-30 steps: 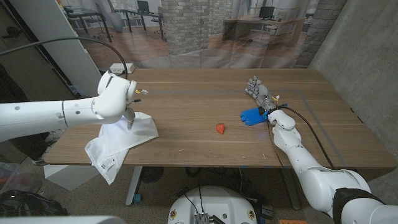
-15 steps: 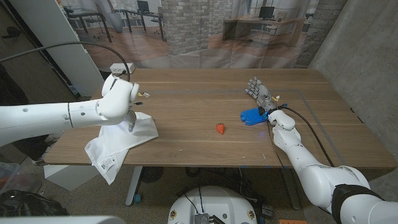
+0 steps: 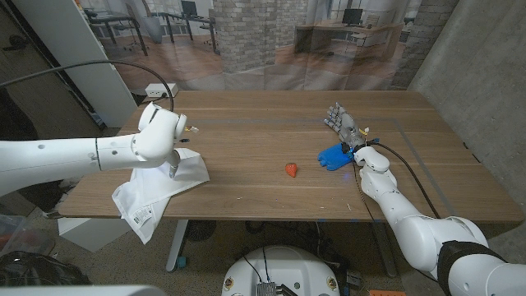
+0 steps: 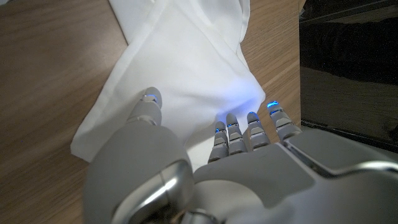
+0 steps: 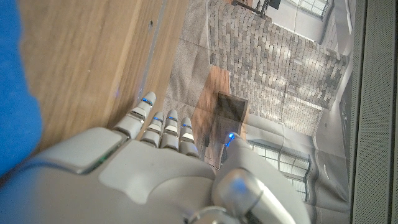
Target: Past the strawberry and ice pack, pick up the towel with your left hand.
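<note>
towel [image 3: 160, 191]: white, crumpled, at the worktop's [image 3: 255, 140] near-left edge, one corner with a label hanging over it
left hand [image 3: 175, 161]: over the towel's far part, fingers [image 4: 229, 134] spread and pointing down at the cloth; contact cannot be told
strawberry [image 3: 291, 169]: red, near middle
ice pack [image 3: 334, 154]: blue, right of the strawberry
right hand [image 3: 343, 122]: just beyond the ice pack, fingers [image 5: 163, 129] straight, holding nothing

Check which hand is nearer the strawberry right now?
Right. The right hand stands by the blue ice pack, a short way right of the strawberry. The left hand is over the white towel, farther off to its left.
</note>
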Controlling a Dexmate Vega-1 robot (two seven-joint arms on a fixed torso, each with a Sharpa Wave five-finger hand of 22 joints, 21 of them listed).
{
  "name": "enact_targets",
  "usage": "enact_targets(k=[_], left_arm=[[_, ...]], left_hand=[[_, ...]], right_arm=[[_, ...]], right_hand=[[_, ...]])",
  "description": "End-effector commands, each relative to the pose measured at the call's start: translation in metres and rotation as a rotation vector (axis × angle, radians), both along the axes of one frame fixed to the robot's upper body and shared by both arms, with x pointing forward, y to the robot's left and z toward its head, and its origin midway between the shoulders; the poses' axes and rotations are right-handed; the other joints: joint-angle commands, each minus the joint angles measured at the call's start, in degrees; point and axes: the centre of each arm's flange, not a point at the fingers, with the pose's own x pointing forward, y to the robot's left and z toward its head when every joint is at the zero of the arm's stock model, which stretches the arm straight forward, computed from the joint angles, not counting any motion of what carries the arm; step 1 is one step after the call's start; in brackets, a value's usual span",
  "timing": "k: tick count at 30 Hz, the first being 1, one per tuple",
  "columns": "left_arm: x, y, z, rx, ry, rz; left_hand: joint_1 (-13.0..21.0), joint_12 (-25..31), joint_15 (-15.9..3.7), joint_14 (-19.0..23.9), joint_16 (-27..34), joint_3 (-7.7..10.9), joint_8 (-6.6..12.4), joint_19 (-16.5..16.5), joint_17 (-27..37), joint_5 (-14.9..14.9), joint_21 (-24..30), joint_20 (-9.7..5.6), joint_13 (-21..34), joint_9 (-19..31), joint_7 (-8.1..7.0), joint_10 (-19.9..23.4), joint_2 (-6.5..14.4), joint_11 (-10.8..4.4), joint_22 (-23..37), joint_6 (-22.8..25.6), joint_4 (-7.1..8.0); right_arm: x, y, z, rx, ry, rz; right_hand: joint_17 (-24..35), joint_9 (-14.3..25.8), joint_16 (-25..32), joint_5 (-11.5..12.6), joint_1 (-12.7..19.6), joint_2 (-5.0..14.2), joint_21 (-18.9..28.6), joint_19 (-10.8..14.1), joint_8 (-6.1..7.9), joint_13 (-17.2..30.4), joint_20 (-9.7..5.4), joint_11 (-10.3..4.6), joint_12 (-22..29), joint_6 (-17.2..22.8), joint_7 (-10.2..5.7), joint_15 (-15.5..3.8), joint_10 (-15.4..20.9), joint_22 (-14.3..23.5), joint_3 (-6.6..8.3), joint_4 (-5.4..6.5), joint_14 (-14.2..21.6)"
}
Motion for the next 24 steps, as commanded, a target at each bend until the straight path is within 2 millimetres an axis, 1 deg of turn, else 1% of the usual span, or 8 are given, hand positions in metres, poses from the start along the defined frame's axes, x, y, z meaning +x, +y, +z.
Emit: enact_targets(k=[1,6,11,15,16,21,22,24], left_arm=[[0.005,0.002,-0.009,0.031,0.005,0.016],[0.006,0.003,-0.012,0.044,-0.002,0.018],[0.007,0.004,-0.015,0.059,-0.008,0.017],[0.008,0.002,-0.018,0.084,-0.029,0.011],[0.008,0.001,-0.02,0.103,-0.038,0.007],[0.01,0.0,-0.025,0.141,-0.055,-0.002],[0.011,0.0,-0.026,0.151,-0.058,-0.003],[0.011,0.0,-0.027,0.165,-0.066,-0.005]], left_hand=[[0.13,0.5,-0.11,0.3,0.35,-0.24,0.06,0.76,0.08,0.31,0.16,0.08,0.21,0.21,-0.04,0.4,0.78,-0.06,0.14,0.98,0.15],[0.44,1.28,-0.49,1.15,0.67,-0.51,0.34,1.21,0.11,0.24,0.27,-0.16,0.43,0.24,-0.35,1.41,1.05,-0.72,0.12,1.97,0.14],[0.84,1.71,-0.69,1.5,0.77,-0.67,0.37,1.8,0.12,0.18,0.44,-0.19,0.61,0.27,-0.33,1.69,1.3,-0.86,0.11,2.32,0.05],[1.65,2.6,-1.33,2.29,1.03,-0.77,0.81,3.13,0.15,0.12,0.88,-0.67,0.85,0.33,-0.82,2.83,1.68,-1.54,0.08,3.67,-0.2],[2.75,3.43,-2.07,3.8,1.57,-0.63,1.19,4.5,0.25,0.04,1.38,-0.75,1.07,0.4,-1.4,3.84,2.48,-1.66,0.08,4.78,-0.47],[4.98,4.87,-2.8,6.38,2.52,-0.73,1.81,6.39,0.58,-0.28,2.06,-0.78,1.54,0.6,-1.56,5.28,3.35,-2.5,0.09,6.4,-1.09],[5.72,5.42,-3.47,7.92,3.2,-0.75,2.02,7.62,0.86,-0.41,2.54,-1.18,1.74,0.7,-1.96,5.79,3.87,-2.68,0.12,6.84,-1.16],[6.86,6.4,-4.16,10.11,4.2,-0.89,2.37,8.79,1.28,-0.61,3.02,-1.2,2.06,0.85,-2.15,6.97,4.39,-3.62,0.17,7.52,-1.36]], right_arm=[[0.001,0.0,0.0,0.003,0.001,-0.004],[0.001,0.0,0.0,0.004,0.001,-0.005],[0.001,0.001,0.0,0.005,0.0,-0.006],[0.002,0.0,0.001,0.005,0.0,-0.009],[0.002,0.0,0.001,0.003,0.0,-0.01],[0.002,0.0,0.002,0.001,-0.003,-0.015],[0.002,0.0,0.002,0.001,-0.004,-0.015],[0.002,0.0,0.003,-0.002,-0.005,-0.018]], right_hand=[[0.26,0.3,0.12,0.31,-0.19,0.03,0.04,0.6,0.12,0.33,-0.04,0.15,0.2,0.57,-0.15,-0.09,0.31,0.21,-0.01,-0.01,0.68],[0.26,0.3,0.11,0.33,-0.21,0.03,0.04,0.64,0.13,0.33,-0.12,0.18,0.19,0.63,-0.1,-0.04,0.31,0.21,-0.01,-0.01,0.68],[0.26,0.3,0.11,0.35,-0.22,0.03,0.03,0.61,0.13,0.33,-0.07,0.17,0.2,0.63,-0.11,-0.08,0.35,0.21,-0.01,-0.03,0.7],[0.25,0.31,0.11,0.36,-0.23,0.02,0.04,0.65,0.13,0.33,-0.11,0.19,0.19,0.66,-0.1,-0.05,0.35,0.21,-0.01,-0.04,0.72],[0.25,0.31,0.11,0.37,-0.23,0.02,0.04,0.67,0.12,0.33,-0.07,0.16,0.18,0.64,-0.1,-0.06,0.34,0.21,-0.01,-0.04,0.72],[0.25,0.31,0.13,0.38,-0.24,0.02,0.03,0.67,0.12,0.33,-0.1,0.27,0.2,0.64,-0.12,-0.06,0.4,0.21,-0.01,-0.05,0.79],[0.25,0.31,0.13,0.39,-0.24,0.02,0.04,0.69,0.13,0.33,-0.09,0.27,0.21,0.66,-0.13,-0.08,0.44,0.21,-0.01,-0.05,0.79],[0.25,0.31,0.2,0.4,-0.25,0.03,0.05,0.72,0.16,0.33,-0.08,0.27,0.22,0.76,-0.1,-0.04,0.46,0.21,-0.01,-0.05,0.99]])
